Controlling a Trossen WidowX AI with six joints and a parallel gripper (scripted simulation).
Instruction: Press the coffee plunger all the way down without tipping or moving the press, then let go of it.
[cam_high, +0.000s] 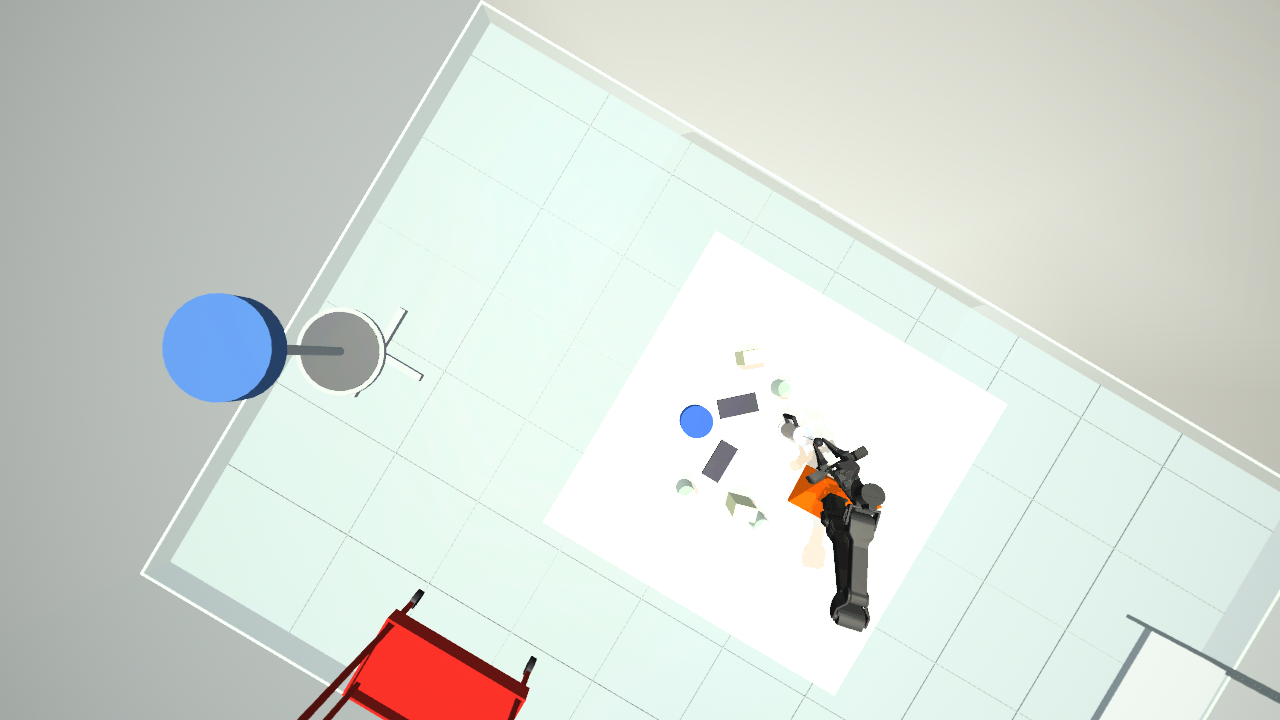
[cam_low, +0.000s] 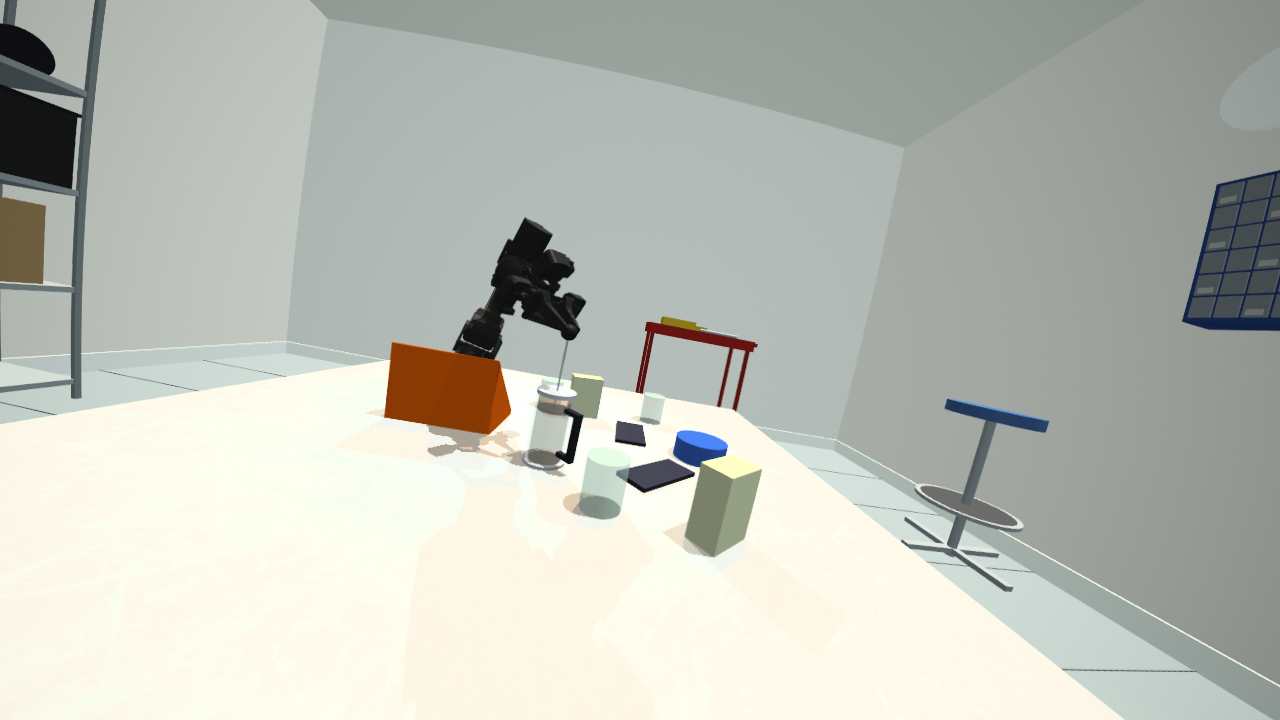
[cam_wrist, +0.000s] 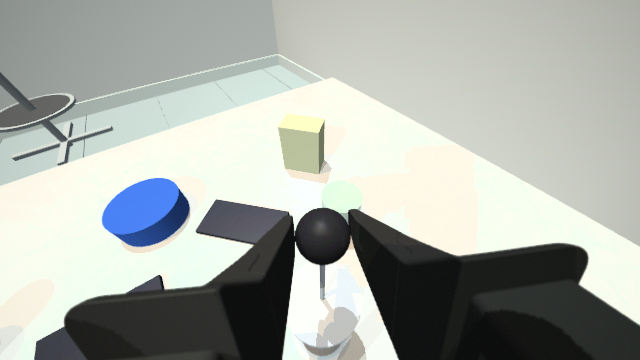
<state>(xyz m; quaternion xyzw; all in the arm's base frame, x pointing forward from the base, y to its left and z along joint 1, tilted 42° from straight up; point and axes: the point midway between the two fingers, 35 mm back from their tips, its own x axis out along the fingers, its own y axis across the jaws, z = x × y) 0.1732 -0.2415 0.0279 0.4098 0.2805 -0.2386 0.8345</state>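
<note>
The coffee press (cam_low: 547, 433) stands upright on the table, a glass cylinder with a light lid (cam_low: 556, 392) and a black handle (cam_low: 573, 436). Its thin plunger rod (cam_low: 563, 365) (cam_wrist: 322, 281) stands far up out of the lid. The round black plunger knob (cam_wrist: 322, 236) sits at the rod's top. My gripper (cam_wrist: 321, 220) (cam_low: 570, 333) (cam_high: 817, 442) is shut on the knob, with one fingertip on each side of it, high above the lid. In the exterior view the fingers hide the knob.
An orange wedge-shaped block (cam_low: 443, 389) (cam_high: 808, 491) stands beside the press, under the arm. A greenish glass (cam_low: 604, 483) (cam_wrist: 342, 197), dark flat slabs (cam_low: 657, 474) (cam_wrist: 242, 221), a blue disc (cam_low: 699, 446) (cam_wrist: 146, 212) and a pale yellow box (cam_low: 723, 505) (cam_wrist: 302, 145) are on the handle side.
</note>
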